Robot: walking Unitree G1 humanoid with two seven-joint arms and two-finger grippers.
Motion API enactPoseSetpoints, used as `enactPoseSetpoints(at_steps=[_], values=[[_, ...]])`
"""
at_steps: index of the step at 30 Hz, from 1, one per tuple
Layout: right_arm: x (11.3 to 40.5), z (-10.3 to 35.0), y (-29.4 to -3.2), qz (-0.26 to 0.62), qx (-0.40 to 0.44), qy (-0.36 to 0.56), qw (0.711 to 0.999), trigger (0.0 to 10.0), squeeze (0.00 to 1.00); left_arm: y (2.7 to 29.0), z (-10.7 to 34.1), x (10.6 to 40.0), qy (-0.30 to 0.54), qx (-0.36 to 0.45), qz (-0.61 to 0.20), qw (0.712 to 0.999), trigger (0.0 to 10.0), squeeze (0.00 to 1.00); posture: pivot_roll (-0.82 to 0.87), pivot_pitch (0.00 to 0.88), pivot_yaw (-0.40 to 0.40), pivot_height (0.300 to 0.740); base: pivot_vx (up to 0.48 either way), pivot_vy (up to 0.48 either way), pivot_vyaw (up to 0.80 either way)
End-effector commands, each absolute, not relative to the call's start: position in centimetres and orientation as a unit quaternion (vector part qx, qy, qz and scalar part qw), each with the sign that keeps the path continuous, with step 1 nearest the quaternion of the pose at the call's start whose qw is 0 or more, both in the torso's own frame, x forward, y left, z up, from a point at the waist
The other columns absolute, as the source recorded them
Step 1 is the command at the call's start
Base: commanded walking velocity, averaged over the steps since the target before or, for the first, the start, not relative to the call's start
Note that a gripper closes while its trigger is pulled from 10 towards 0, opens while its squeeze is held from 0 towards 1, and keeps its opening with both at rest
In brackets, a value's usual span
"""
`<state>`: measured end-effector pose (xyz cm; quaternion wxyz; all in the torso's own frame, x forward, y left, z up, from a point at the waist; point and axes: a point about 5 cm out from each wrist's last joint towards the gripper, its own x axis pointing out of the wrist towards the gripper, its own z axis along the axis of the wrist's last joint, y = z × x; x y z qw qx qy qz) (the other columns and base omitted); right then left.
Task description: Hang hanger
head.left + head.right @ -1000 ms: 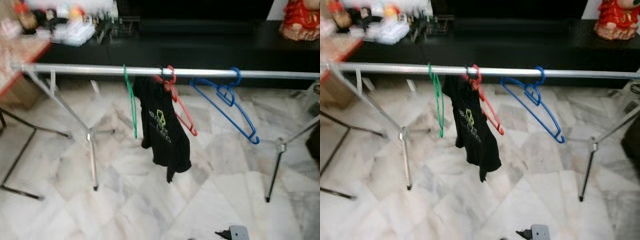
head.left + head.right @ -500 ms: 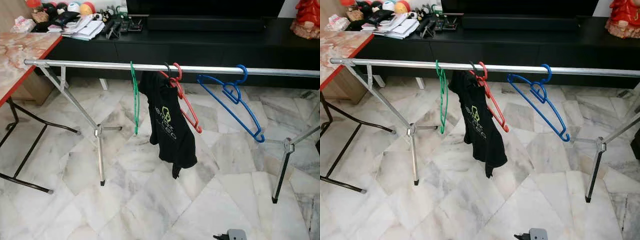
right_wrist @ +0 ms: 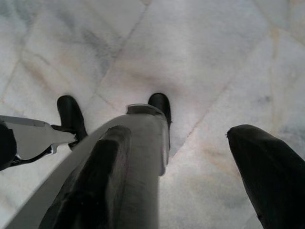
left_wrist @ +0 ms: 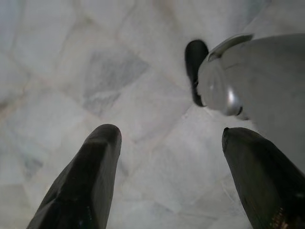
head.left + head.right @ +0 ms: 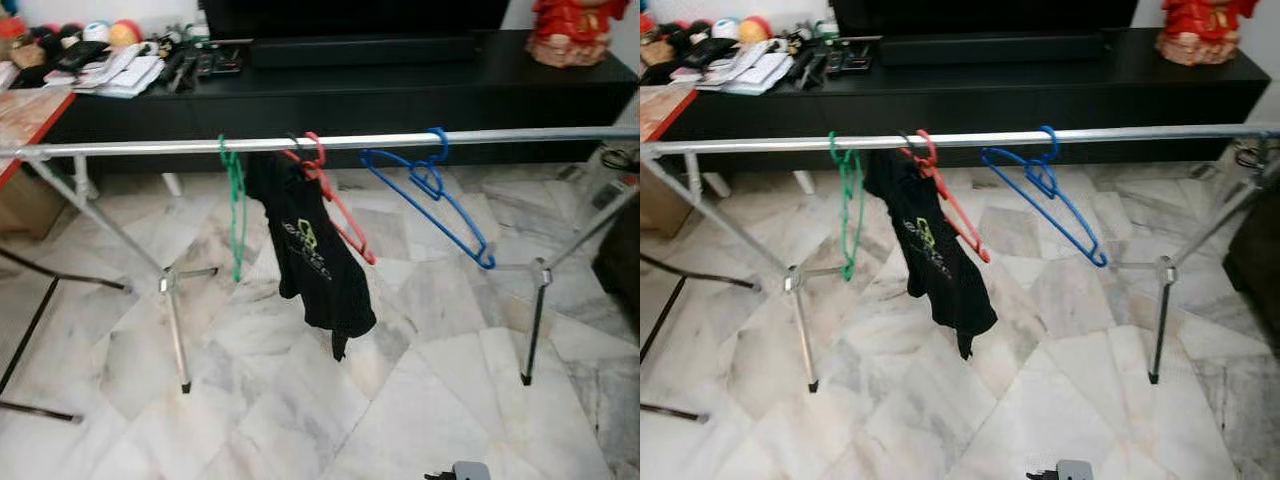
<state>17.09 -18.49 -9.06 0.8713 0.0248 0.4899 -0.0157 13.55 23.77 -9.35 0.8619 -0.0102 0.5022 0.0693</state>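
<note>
With my left pincer [image 4: 167,176] and right pincer [image 3: 190,176] both released and empty, I should approach the silver metal rail [image 5: 330,143] squarely first.

Black TV console [image 5: 400,95], red figurine [image 5: 565,32], papers [image 5: 120,72], marble floor [image 5: 420,400]

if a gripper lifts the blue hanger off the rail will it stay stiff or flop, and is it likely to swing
The blue hanger looks like thin moulded plastic, so probably light and fairly stiff. It hangs tilted from the rail by one small hook, so it would likely swing or slide if nudged.
</note>
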Motion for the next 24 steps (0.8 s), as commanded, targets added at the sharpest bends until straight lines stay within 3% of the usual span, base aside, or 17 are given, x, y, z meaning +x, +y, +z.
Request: enactPoseSetpoints(at_steps=[1, 12, 24], values=[[16.2, -9.5, -18.4, -0.016, 0.024, 0.505, 0.863, 10.0, 0.00, 23.7, -9.7, 12.6, 0.516, -0.014, 0.077, 0.853, 10.0, 0.00, -0.05, 0.162, 0.022, 0.740, 0.000, 0.000, -0.74], [17.7, -8.8, -18.6, -0.014, 0.014, 0.491, 0.871, 10.0, 0.00, 22.7, -9.0, 15.4, 0.493, -0.017, 0.067, 0.867, 10.0, 0.00, -0.05, 0.030, 0.011, 0.740, 0.000, 0.000, -0.74], [18.7, -8.4, -18.4, -0.017, 0.014, 0.485, 0.874, 10.0, 0.00, 23.0, -8.5, 16.4, 0.484, -0.006, 0.064, 0.873, 10.0, 0.00, -0.05, 0.000, 0.027, 0.740, 0.000, 0.000, -0.73]])
